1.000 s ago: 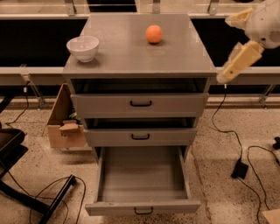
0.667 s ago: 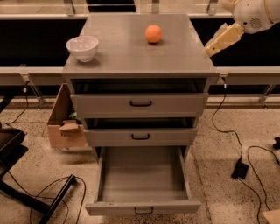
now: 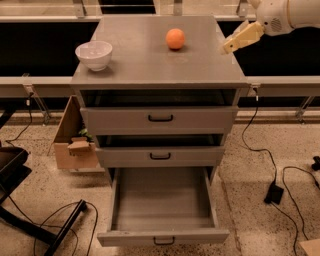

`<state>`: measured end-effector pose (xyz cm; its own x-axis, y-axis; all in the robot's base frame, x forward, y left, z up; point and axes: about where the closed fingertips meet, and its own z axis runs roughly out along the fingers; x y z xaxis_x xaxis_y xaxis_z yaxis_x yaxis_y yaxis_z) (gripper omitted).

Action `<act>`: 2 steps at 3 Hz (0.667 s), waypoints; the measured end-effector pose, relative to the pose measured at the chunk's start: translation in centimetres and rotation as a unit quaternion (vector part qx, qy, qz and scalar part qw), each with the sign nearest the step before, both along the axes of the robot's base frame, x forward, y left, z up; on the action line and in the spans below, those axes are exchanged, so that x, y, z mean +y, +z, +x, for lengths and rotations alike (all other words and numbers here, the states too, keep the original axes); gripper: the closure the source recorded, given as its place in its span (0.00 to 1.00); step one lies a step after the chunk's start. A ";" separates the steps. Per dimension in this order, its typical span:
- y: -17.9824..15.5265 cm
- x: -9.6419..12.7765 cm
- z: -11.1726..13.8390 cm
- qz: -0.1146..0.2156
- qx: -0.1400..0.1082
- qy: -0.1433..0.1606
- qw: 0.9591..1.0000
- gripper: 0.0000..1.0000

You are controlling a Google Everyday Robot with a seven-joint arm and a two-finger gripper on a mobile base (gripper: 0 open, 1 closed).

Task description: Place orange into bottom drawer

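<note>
Camera view, looking down at the front of the grey desk (image 3: 145,67). Orange (image 3: 175,38) sits on the desk top, right of centre and toward the back edge, alone and not held. White bowl (image 3: 93,54) stands upright near the left edge, well apart from the orange. End effector (image 3: 228,48), tan, on a white arm (image 3: 292,12) that enters from the upper right, is at the right edge of the desk, close to the back right corner. It tilts down and to the left, with its tip pointing toward the desk top. It is near the orange but clearly apart from it and grips nothing. Whether it is open or closed cannot be told from this angle. Bottom drawer (image 3: 135,238) is pulled far out below the front edge of the desk, its grey floor in full view, black handle at the middle of its front. The two upper drawers (image 3: 160,131) sit much further in, each with a black handle. Cardboard box (image 3: 70,150) stands on the speckled floor beside the desk's left side. Black cables (image 3: 260,150) and a small black power brick (image 3: 274,192) lie on the floor off the right side.
</note>
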<state>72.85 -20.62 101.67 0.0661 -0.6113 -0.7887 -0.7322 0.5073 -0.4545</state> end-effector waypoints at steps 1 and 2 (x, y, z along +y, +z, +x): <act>-1.0 0.9 1.5 0.006 -0.001 0.007 1.000 0.00; -3.8 3.2 8.2 0.044 0.004 -0.003 0.999 0.00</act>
